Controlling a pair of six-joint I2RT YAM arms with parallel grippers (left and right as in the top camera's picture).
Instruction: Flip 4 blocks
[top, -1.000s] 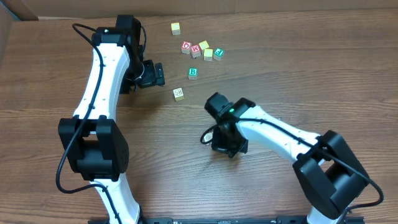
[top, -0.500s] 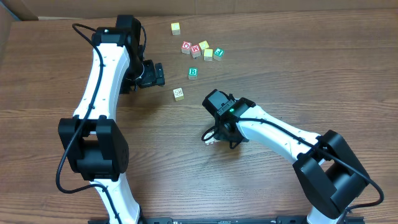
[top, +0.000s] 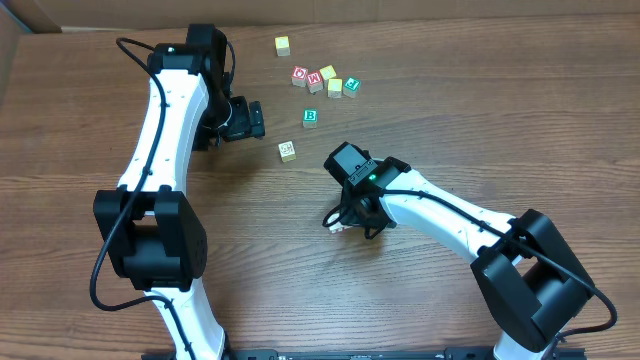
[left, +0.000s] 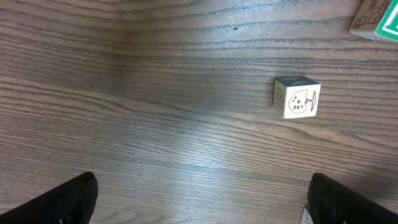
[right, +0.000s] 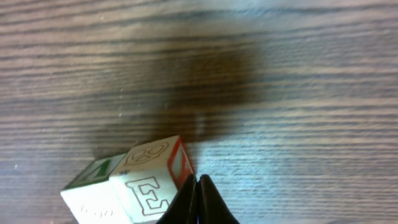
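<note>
Shut tight, the right jaws press against the E block (right: 149, 186) at mid tabletop (top: 520, 120), apparently pushing it along the table, while the left jaws hang wide near the tree block (left: 297, 98), likely next for a grasp and turn.

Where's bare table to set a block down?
Bare wood: right of the block cluster, beyond the right arm, and the front strip between both arm bases. Crowded: around the B block and cream block.
</note>
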